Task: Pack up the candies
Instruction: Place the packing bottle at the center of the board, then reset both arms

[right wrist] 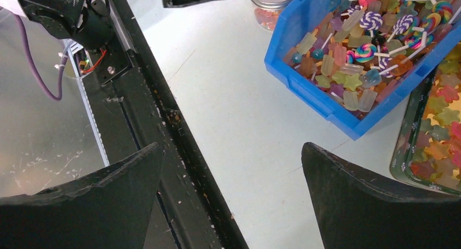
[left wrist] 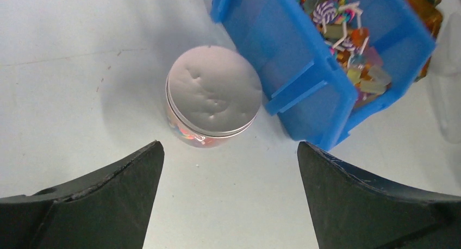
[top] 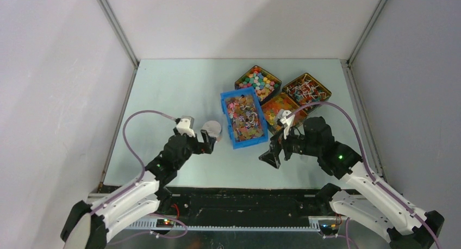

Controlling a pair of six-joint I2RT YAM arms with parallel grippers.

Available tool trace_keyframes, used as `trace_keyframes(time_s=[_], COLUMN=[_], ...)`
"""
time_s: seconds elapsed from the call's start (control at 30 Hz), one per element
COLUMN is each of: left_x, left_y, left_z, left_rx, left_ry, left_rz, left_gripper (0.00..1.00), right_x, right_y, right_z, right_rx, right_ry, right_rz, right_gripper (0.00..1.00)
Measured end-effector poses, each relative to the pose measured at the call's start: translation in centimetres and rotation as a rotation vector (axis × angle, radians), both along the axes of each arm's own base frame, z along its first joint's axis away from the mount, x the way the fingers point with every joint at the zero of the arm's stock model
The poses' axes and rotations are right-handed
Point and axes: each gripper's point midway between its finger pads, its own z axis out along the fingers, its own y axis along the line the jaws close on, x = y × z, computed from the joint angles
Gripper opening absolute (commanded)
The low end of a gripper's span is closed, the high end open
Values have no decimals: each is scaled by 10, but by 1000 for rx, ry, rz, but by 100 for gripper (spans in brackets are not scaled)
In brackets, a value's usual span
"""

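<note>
The candies (top: 244,117) are small mixed sweets piled in a blue bin (top: 224,114), mingled with lollipops; they show close up (right wrist: 348,69) in the right wrist view. A small round jar with a silver lid (left wrist: 213,91) stands just left of the bin, colourful sweets visible through its wall (left wrist: 190,136). My left gripper (left wrist: 229,145) is open just short of the jar (top: 213,128), with only bare table between its fingers. My right gripper (top: 274,151) is open over bare table, in front of the bin's near right corner, holding nothing (right wrist: 232,145).
Three dark trays stand behind and right of the bin: round pastel sweets (top: 259,81), lollipops (top: 306,88) and orange star gummies (top: 278,103). The gummy tray's rim (right wrist: 405,145) is by my right finger. A black rail (right wrist: 157,113) runs along the table's near edge.
</note>
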Motion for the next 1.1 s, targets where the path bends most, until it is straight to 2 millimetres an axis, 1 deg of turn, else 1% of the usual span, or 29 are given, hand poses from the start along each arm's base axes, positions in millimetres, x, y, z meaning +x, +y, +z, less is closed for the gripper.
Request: trace_keyframes(time_s=[0.03,0.1,0.2,0.3,0.4,0.53,0.63,0.8,0.93,1.03,1.1], left_x=[-1,-3,-6,-6,0,14,23,41,55,65,69], left_y=[1,5,14,25,33,36,41,66,101,129,144], left_z=[7,13,9,3,7,26,36,49,55,63,69], left_rx=[-22,-44,-33,21,79,112,126,144,148,143,141], left_ry=[-12,-22,11,66,97,84,64,23,1,-28,-54], left_rz=[10,31,75,129,181,233,270,348,428,482,507], left_gripper=[100,100,100,100,100,100,100,100,100,100,100], right_x=[1,3,6,10,17,31,49,90,127,155,165], right_y=[0,0,1,2,2,-1,-9,-32,-62,-99,-124], right_z=[0,-1,-3,-4,-4,-6,-9,-21,-33,-44,-51], right_rx=[1,3,3,9,24,29,25,-21,-60,-80,-92], right_ry=[4,11,29,50,67,87,87,62,55,53,41], right_rz=[-5,-12,-24,-43,-74,-140,-222,-403,-589,-789,-896], right_gripper=[100,100,100,100,100,100,100,100,99,100,100])
